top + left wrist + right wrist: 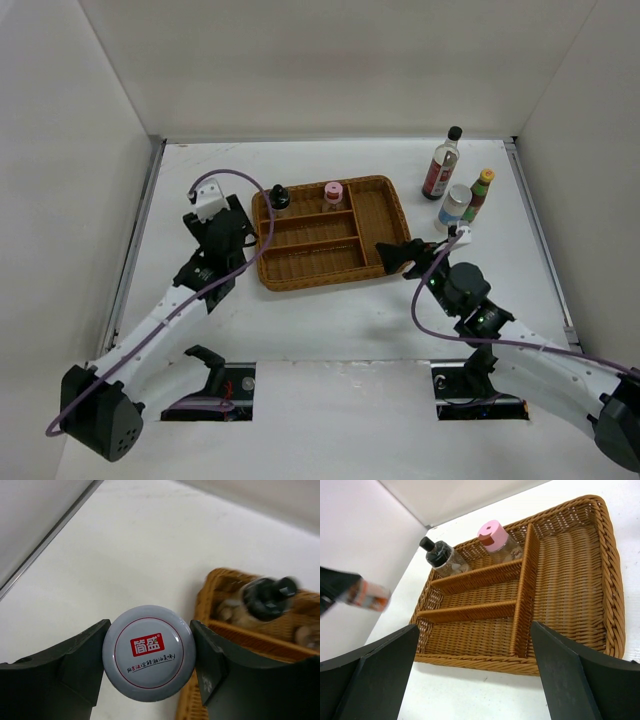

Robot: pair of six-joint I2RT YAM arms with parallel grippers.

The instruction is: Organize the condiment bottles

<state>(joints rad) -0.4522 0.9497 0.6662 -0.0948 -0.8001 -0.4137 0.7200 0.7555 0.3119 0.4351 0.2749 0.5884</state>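
My left jaws clamp a small jar point(148, 652): round pale lid, red logo; the label looks orange, though blurred. My right jaws stand wide.

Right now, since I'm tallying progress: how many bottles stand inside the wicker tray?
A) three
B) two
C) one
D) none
B: only the black-capped bottle and the pink-capped bottle stand inside the wicker tray, both in its far narrow compartment.
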